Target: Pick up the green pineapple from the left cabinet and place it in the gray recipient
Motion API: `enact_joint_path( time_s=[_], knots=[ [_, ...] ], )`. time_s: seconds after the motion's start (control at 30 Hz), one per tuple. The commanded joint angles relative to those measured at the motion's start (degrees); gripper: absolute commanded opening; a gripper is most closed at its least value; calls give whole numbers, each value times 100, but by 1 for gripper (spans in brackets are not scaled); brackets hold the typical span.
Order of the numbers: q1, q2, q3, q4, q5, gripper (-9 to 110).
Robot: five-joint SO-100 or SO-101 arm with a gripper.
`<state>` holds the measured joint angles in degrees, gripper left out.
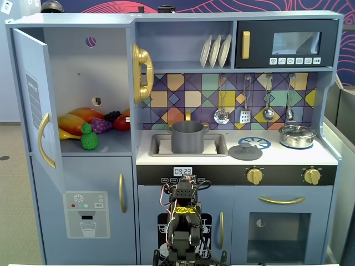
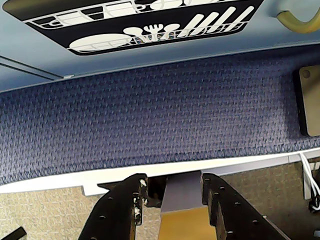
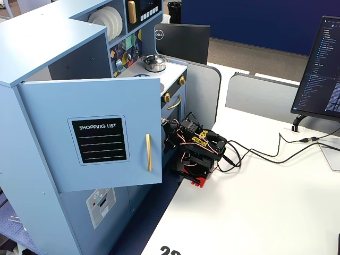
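The green pineapple (image 1: 89,138) stands at the front of the shelf in the left cabinet (image 1: 91,66), in front of the other toy fruit. The cabinet door (image 1: 33,100) is swung open; in the side fixed view this door (image 3: 101,141) hides the pineapple. The gray recipient (image 1: 187,137) sits in the sink in the middle of the counter. My arm (image 1: 183,221) is folded low in front of the kitchen, far below both. In the wrist view my gripper (image 2: 172,182) points at the blue carpet, with its jaws apart and nothing between them.
A mango, purple grapes and red fruit (image 1: 105,122) lie behind the pineapple. A gray lid (image 1: 245,151) and a steel lidded pot (image 1: 297,136) stand on the counter to the right. The gold phone (image 1: 142,72) hangs beside the cabinet opening. Cables (image 3: 265,151) and a monitor (image 3: 321,69) are on the white table.
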<state>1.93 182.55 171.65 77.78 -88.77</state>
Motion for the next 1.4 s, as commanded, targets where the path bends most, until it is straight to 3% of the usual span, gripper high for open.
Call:
enact_joint_path(
  time_s=[0.0,0.43,0.57,0.7,0.77,0.8,0.9,1.17,1.37],
  knots=[
    [9,-44,26,984,220,0],
    [-70,-44,26,932,-70,0],
    [-1292,-62,26,-782,-686,0],
    [-3454,-105,26,-4931,149,0],
    [-4421,-475,9,-7225,-360,0],
    [-4834,-642,-158,-7734,-835,0],
    [-5458,-826,-932,-7822,-1037,0],
    [-5335,-2215,-2048,-8341,-949,1],
    [-5238,-3524,-2953,-8886,-606,25]
  ],
)
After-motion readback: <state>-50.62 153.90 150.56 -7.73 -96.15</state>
